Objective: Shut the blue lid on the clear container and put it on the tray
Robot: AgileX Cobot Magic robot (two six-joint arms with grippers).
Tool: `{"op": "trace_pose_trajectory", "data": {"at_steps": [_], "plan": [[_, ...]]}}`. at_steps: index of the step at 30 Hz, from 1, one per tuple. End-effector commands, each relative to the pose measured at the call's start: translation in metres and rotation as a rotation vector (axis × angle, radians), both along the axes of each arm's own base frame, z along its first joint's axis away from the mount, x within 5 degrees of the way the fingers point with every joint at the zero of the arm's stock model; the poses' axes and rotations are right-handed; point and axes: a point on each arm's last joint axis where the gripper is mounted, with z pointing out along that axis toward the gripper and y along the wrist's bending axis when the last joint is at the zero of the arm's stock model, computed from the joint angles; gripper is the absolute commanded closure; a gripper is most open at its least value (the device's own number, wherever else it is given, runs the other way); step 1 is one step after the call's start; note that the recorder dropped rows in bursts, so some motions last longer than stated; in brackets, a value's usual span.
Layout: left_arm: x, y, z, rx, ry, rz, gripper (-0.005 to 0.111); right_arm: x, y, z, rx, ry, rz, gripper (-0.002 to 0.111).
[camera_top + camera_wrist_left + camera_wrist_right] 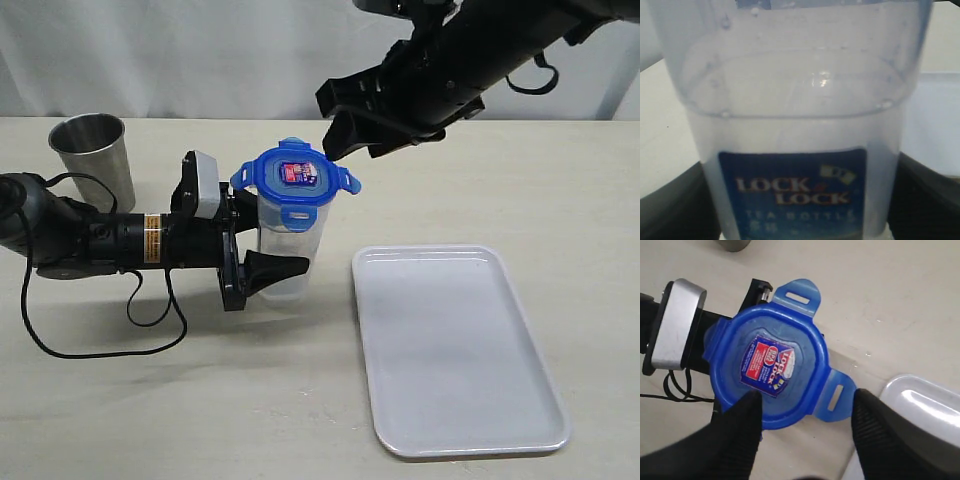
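Your left gripper (pixel 268 250) clamps the clear container (pixel 292 240); right gripper (pixel 807 412) hangs open above its blue lid (pixel 295 178); press off-centre and the lid may skew.

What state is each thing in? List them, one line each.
container: upright, in the left gripper.
lid: on the container, flaps splayed, unlatched.
left gripper: shut on the container.
right gripper: open, above the lid.
tray: flat on the table, nothing on it.
cup: upright, untouched.

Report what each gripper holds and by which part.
Left gripper grips the container by its sides, low on the body, with the lid on top. Right gripper is open above the lid, holding nothing.
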Motion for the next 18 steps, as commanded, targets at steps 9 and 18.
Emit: {"op": "trace_pose_trajectory", "data": {"at_steps": [9,18], "plan": [[0.001,-0.001,0.009,-0.04,-0.013,0.005,0.107,0.012,0.009,-0.033,0.019,0.117,0.028,0.061],[0.001,-0.001,0.009,-0.04,-0.013,0.005,0.107,0.013,0.016,-0.041,0.07,0.155,0.07,0.063]]}}
